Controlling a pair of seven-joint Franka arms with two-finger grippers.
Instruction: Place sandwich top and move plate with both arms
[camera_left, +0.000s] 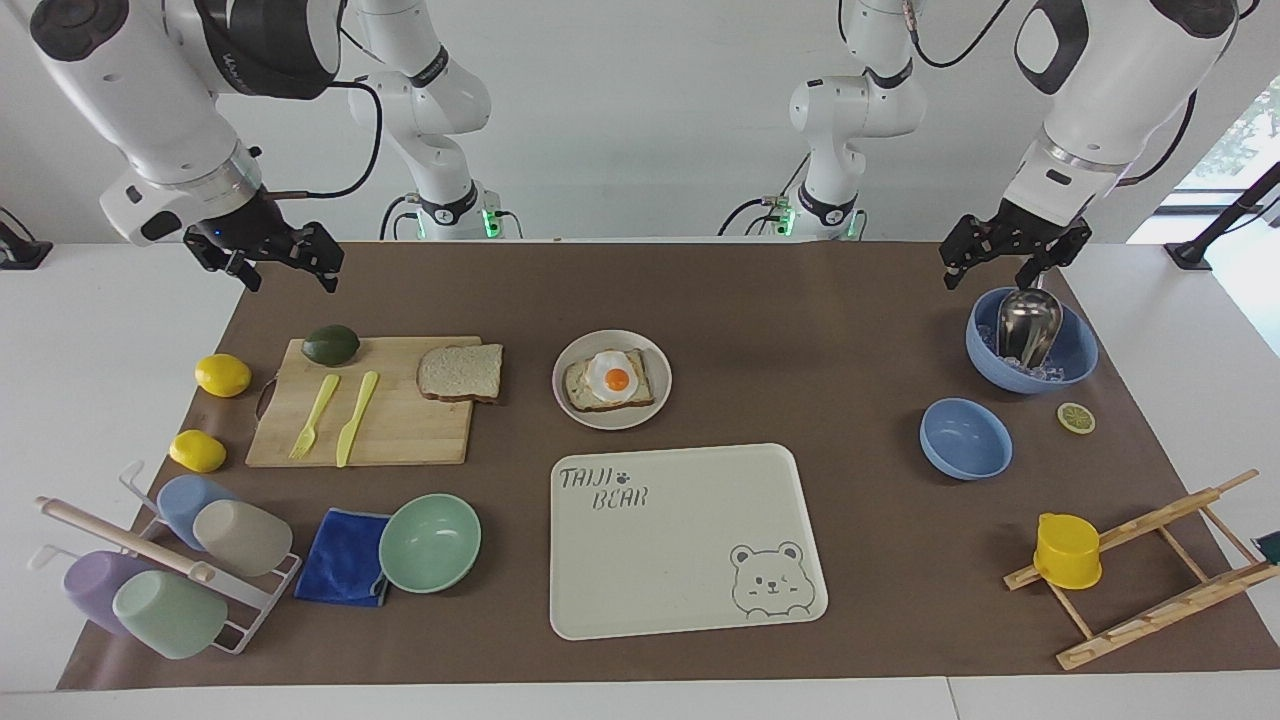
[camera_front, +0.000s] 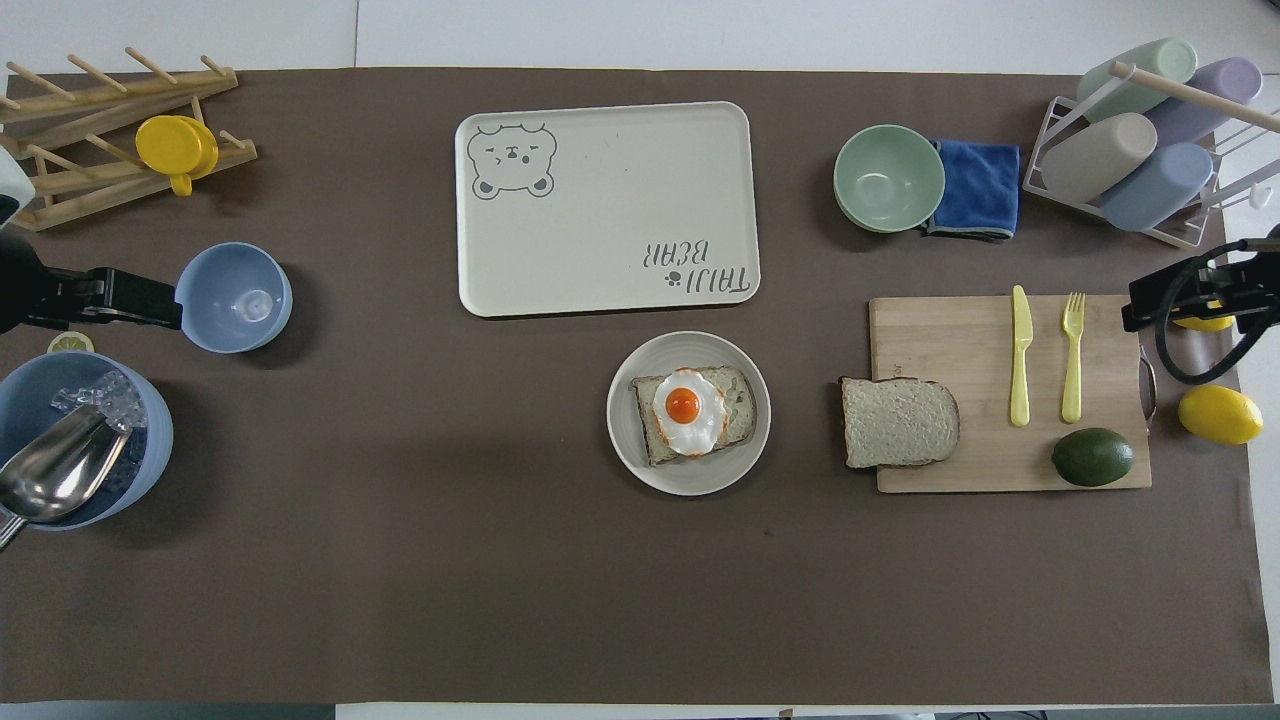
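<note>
Left gripper (camera_left: 995, 262) open near big blue bowl (camera_left: 1075, 365) w/ ice + scoop (camera_left: 1027, 325), right gripper (camera_left: 272, 262) open, empty, plate (camera_left: 655, 400) w/ egg toast (camera_left: 610, 380), bread slice (camera_left: 460, 372) on board (camera_left: 400, 430).

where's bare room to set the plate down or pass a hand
The bear tray is bare, just farther from the robots than the plate. Open mat between plate and small blue bowl. Crowded around the cutting board, green bowl and cup rack.
</note>
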